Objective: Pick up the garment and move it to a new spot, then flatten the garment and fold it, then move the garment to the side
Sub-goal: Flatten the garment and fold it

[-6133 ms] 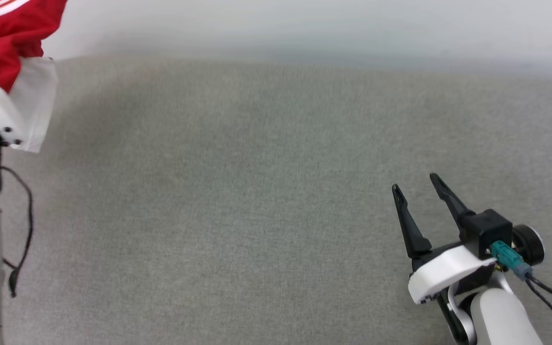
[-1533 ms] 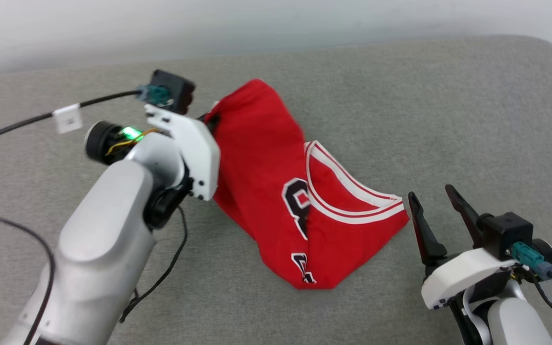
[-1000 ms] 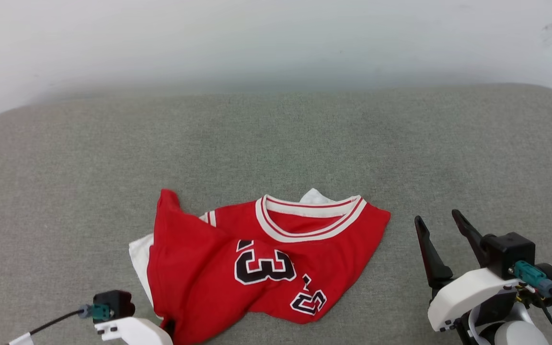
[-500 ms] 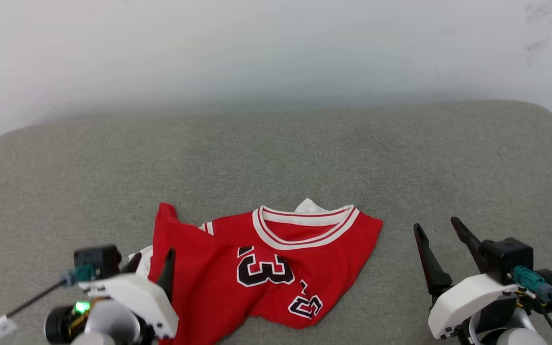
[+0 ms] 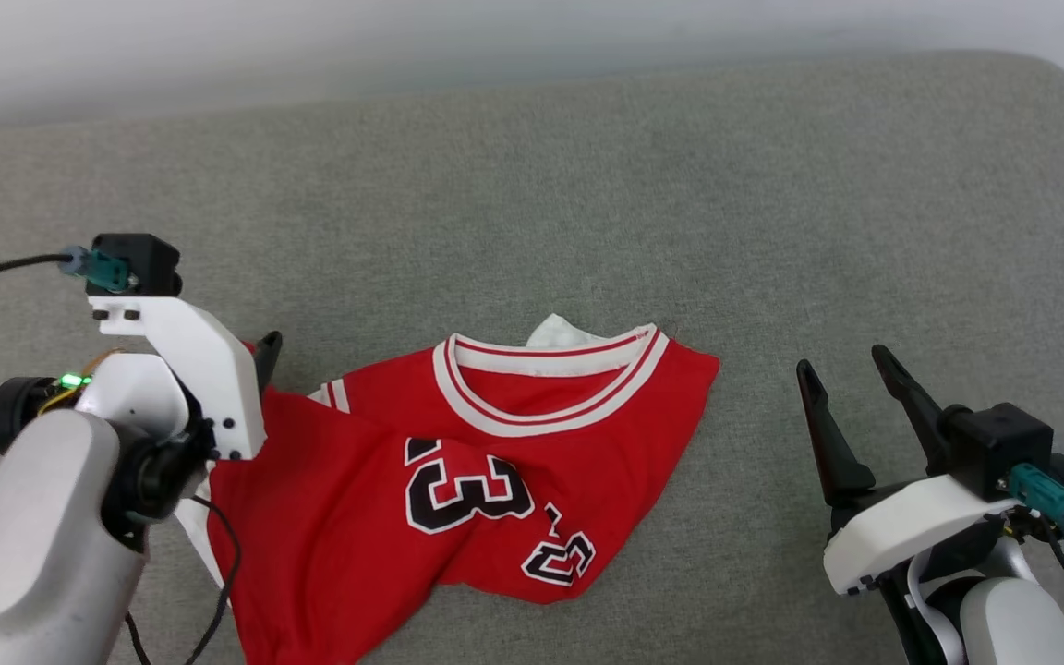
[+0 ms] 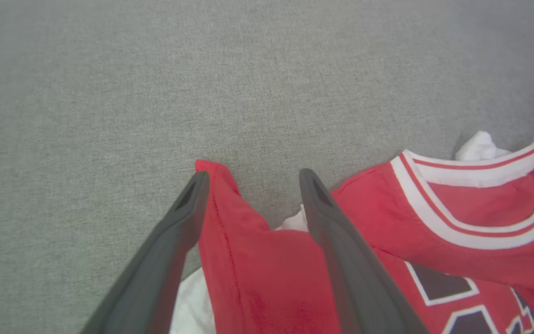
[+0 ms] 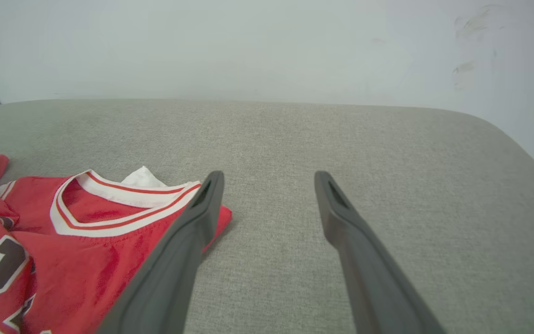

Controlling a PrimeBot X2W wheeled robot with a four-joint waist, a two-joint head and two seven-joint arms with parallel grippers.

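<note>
The left gripper has its fingers spread, a raised red fold of the garment between them but not pinched; the right gripper gapes empty just beside the shirt's shoulder; the garment lies crumpled, one side doubled over; placing looks done, I'd say; flattening, folding and shifting aside remain; a grey cushion lies beneath, a pale wall behind.
</note>
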